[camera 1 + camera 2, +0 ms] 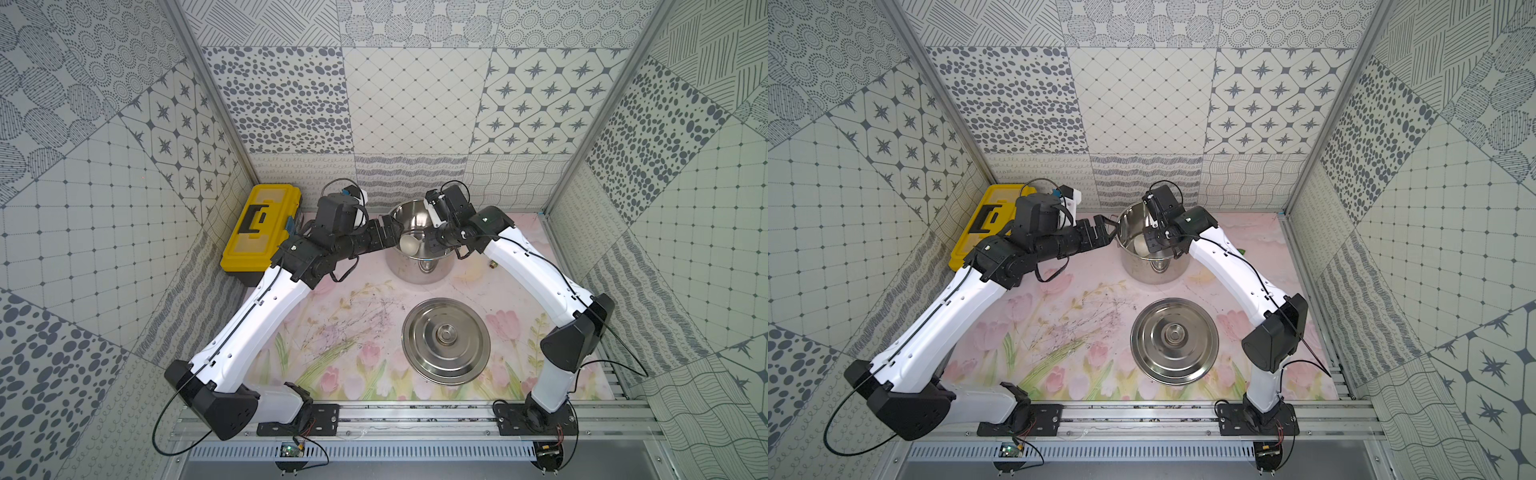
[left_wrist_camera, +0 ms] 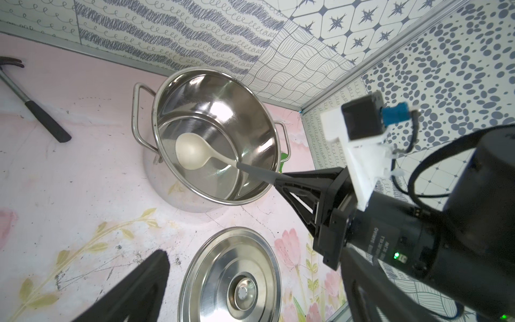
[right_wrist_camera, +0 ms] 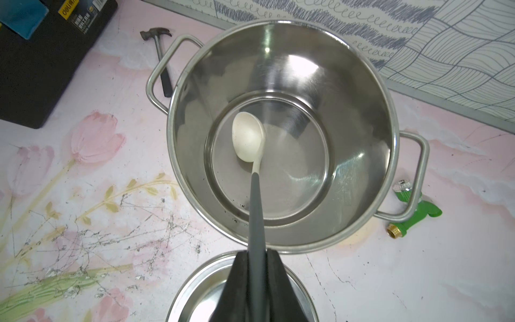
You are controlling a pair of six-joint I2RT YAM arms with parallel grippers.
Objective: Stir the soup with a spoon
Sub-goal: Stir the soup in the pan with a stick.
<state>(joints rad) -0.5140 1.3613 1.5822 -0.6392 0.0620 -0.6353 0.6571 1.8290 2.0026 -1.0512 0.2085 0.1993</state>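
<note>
- One steel pot (image 3: 356, 117) is being counted, at the far middle.
- One steel lid (image 1: 446, 340) is being counted, on the near side of the pot.
- One spoon (image 3: 255, 189) is being counted, reaching into the pot.
- One hammer (image 3: 161, 58) is being counted, left of the pot.
- One yellow toolbox (image 1: 257, 228) is being counted, at the far left.
- One green fitting (image 3: 429, 212) is being counted, right of the pot.
- Two grippers are being counted: the left gripper (image 1: 1102, 230) and the right gripper (image 3: 256, 253).

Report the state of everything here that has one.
pot, upright, uncovered.
lid, off, lying knob-up.
spoon, held by its handle, bowl inside the pot.
right gripper, shut on the spoon.
left gripper, open, empty.
toolbox, closed.
hammer, lying flat.
</note>
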